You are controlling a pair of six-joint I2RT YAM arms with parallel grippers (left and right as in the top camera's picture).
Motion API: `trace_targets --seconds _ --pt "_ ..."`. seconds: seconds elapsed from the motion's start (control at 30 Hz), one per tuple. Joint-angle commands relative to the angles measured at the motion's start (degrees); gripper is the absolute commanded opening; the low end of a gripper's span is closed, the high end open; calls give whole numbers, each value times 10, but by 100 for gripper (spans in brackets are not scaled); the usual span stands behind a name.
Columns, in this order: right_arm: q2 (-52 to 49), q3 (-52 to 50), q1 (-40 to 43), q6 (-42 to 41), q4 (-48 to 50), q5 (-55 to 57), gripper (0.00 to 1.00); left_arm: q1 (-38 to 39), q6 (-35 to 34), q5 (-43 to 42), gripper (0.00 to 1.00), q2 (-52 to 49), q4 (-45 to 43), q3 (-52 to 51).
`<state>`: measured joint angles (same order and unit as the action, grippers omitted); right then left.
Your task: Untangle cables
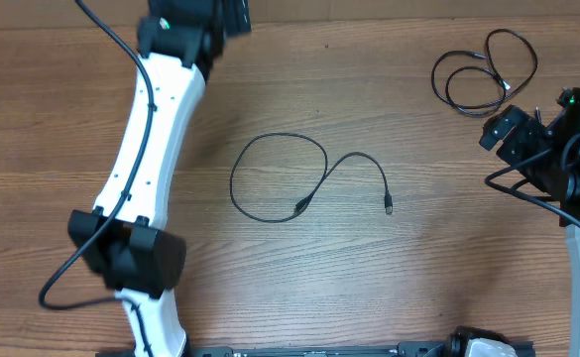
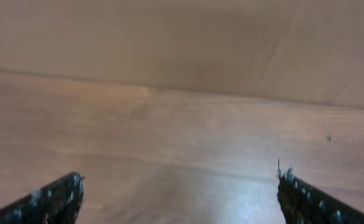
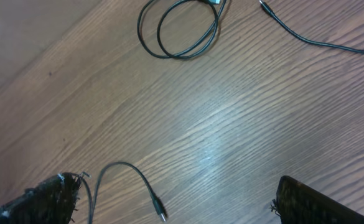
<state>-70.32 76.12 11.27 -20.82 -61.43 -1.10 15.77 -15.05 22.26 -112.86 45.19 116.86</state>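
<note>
Both sets of jaws are spread wide with nothing in them; the left jaws, way out at the far end of the left arm (image 1: 156, 129), only see worktop (image 1: 418, 288), so that side's no help right now. The looped-up cable (image 1: 483, 71) sits in the far right corner, just ahead of the right jaws on the right arm (image 1: 579, 263); the 2nd cable (image 1: 304, 178) lies mid-worktop between the 2 arms, long axis running left to right, both plugs on its near side. My guess is the right arm goes for the looped-up cable first, since it's clearly nearer.
</note>
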Motion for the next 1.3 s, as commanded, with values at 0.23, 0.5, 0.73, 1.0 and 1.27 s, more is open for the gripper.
trace_targets --seconds 0.23,0.5,0.73,1.0,1.27 --pt "-9 -12 -7 11 -2 -112 100 15 -4 -44 100 166 -190 -336" --pt "-47 -17 -21 -45 9 -112 100 34 114 -293 99 153 -135 -351" --pt "-69 -18 -21 -45 3 -112 100 129 259 -324 100 107 -124 -358" --pt "-70 -18 -21 -44 -12 -110 100 203 319 -259 79 20 -116 -358" --pt "-70 -18 -21 -44 -17 -110 100 214 298 -268 66 -26 -68 -358"
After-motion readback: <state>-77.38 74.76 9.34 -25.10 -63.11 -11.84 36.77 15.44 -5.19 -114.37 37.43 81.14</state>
